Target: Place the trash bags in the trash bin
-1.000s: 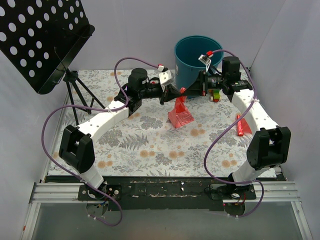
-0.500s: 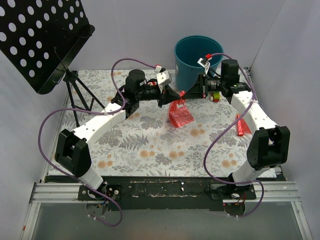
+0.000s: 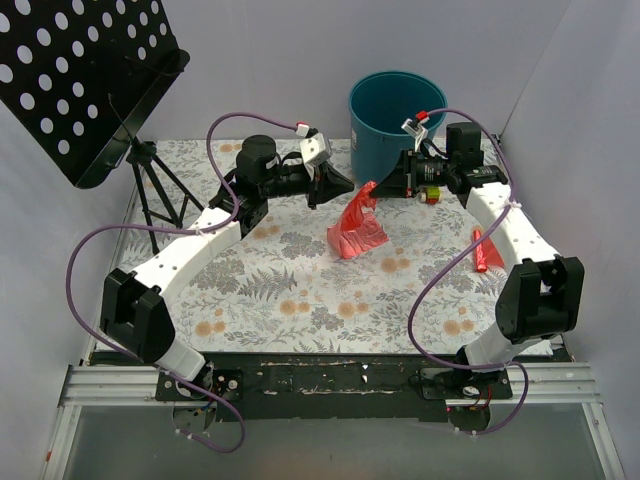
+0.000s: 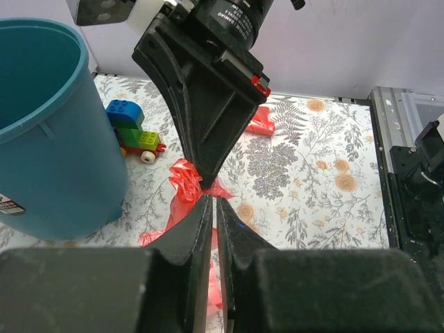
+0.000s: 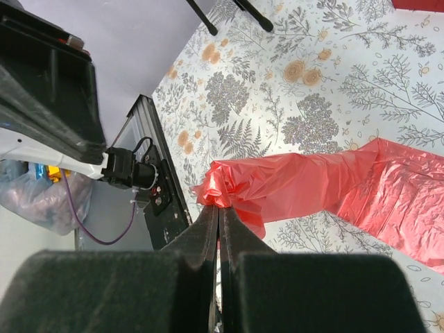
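One red-pink trash bag (image 3: 355, 228) hangs bunched from my right gripper (image 3: 374, 188), which is shut on its top, with the lower part resting on the table. In the right wrist view the bag (image 5: 312, 184) trails away from the shut gripper (image 5: 219, 208). My left gripper (image 3: 348, 183) is shut and empty, just left of the bag and apart from it. In the left wrist view its tips (image 4: 212, 201) face the bag (image 4: 182, 182). A second trash bag (image 3: 487, 250) lies at the right edge. The teal trash bin (image 3: 385, 135) stands behind both grippers.
A small brick toy car (image 3: 430, 192) sits beside the bin, also in the left wrist view (image 4: 133, 128). A black perforated music stand (image 3: 85, 85) on a tripod (image 3: 160, 195) fills the far left. White walls close the sides.
My left gripper has drawn back to the left, away from the bag. The bag stays pinched in my right gripper and has shifted slightly.
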`<state>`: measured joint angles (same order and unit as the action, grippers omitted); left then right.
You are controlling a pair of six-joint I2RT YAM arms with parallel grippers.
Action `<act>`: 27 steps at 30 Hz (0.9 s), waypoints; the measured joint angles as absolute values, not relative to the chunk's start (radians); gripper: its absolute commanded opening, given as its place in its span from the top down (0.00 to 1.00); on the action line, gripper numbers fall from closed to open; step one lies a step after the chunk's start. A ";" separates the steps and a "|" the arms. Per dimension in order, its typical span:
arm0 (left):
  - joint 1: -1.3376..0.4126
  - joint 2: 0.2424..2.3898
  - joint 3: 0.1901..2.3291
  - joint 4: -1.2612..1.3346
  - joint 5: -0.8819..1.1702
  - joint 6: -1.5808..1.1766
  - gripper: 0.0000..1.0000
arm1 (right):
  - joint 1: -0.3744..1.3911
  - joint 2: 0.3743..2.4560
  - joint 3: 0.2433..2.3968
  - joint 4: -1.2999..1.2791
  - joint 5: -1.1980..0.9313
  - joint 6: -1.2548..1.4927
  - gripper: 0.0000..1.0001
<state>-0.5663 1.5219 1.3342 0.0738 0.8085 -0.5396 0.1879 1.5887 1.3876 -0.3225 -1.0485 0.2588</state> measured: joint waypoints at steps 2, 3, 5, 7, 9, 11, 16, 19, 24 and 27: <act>-0.566 1.521 1.334 0.076 0.809 -0.535 0.77 | 0.188 1.578 1.388 -0.323 -1.049 0.259 0.99; -0.566 1.522 1.333 0.075 0.811 -0.535 0.73 | 0.188 1.571 1.388 -0.323 -1.049 0.259 0.99; -0.567 1.525 1.333 0.076 0.813 -0.530 0.68 | 0.188 1.560 1.388 -0.323 -1.052 0.260 0.99; -0.569 1.534 1.333 0.079 0.815 -0.521 0.67 | 0.188 1.552 1.388 -0.323 -1.056 0.262 0.99; -0.572 1.550 1.335 0.079 0.820 -0.517 0.67 | 0.188 1.549 1.388 -0.322 -1.058 0.263 0.99; -0.575 1.571 1.339 0.080 0.824 -0.514 0.68 | 0.188 1.548 1.388 -0.320 -1.057 0.264 0.99; -0.583 1.618 1.344 0.079 0.830 -0.514 0.69 | 0.188 1.548 1.388 -0.319 -1.057 0.266 0.99; -0.585 1.637 1.361 0.081 0.831 -0.514 0.69 | 0.191 1.548 1.388 -0.319 -1.059 0.267 0.99; -0.587 1.650 1.378 0.088 0.831 -0.516 0.71 | 0.192 1.548 1.388 -0.318 -1.062 0.267 0.99; -0.587 1.662 1.395 0.091 0.832 -0.519 0.77 | 0.192 1.548 1.388 -0.318 -1.063 0.267 0.99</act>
